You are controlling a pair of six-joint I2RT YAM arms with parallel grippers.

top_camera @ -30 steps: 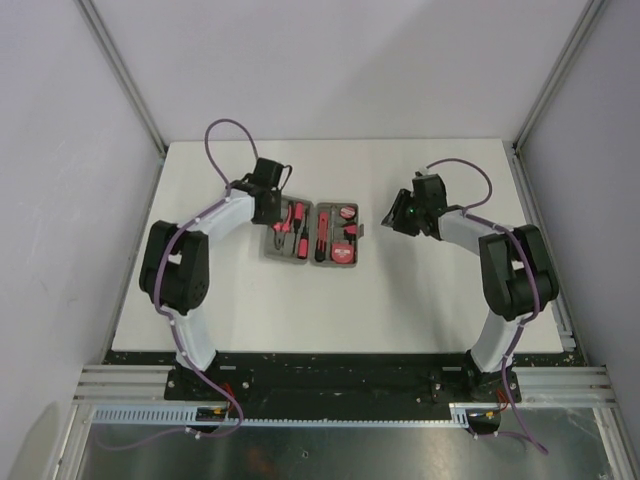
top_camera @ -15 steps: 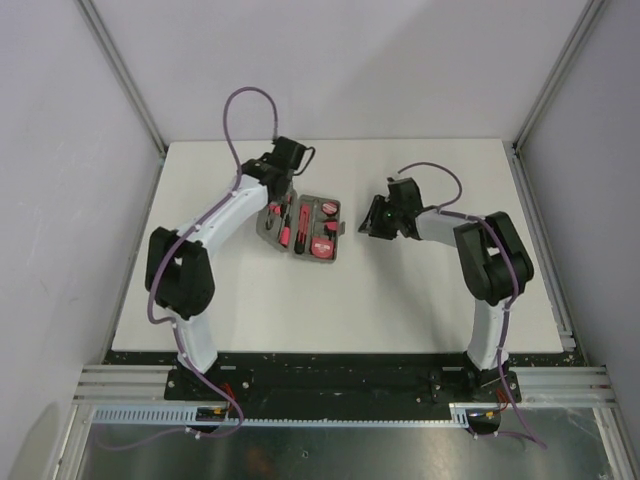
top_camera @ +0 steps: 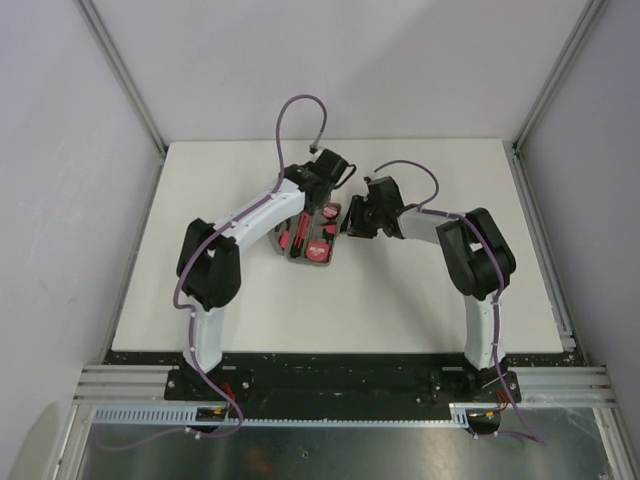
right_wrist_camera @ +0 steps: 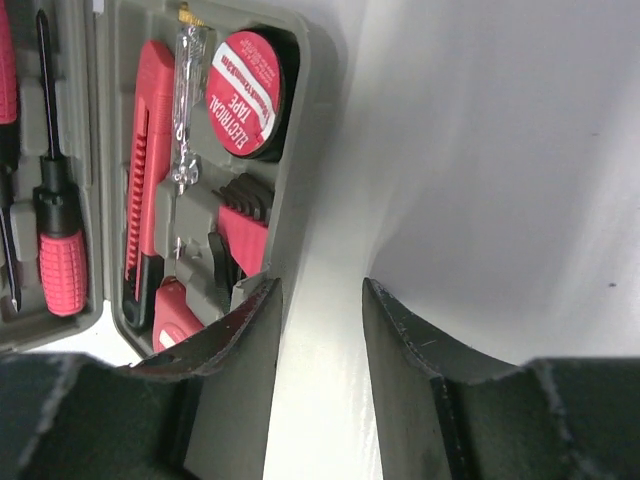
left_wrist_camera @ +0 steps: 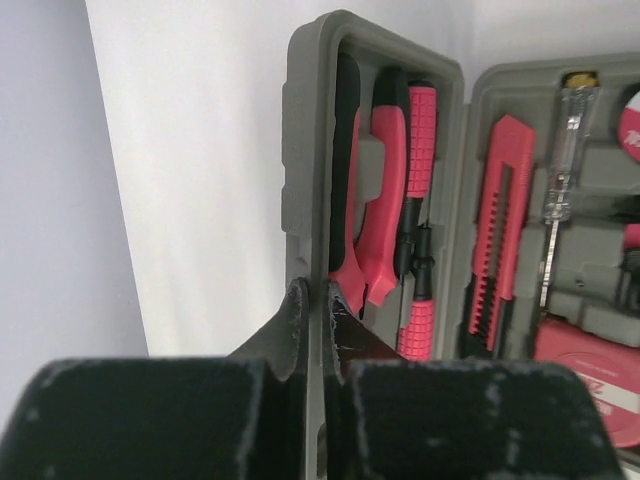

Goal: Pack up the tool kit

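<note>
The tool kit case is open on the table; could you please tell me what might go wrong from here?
1. The left gripper pinches only the thin rim of the case; it may slip as that half swings over.
2. The right gripper is open beside the other edge, not gripping, so the case could slide on the table.
3. The pliers could drop out of their recess as the half tips.

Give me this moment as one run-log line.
left claw: shut on tool kit rim | right claw: open at opposite edge | tool kit: open, tools seated
</note>
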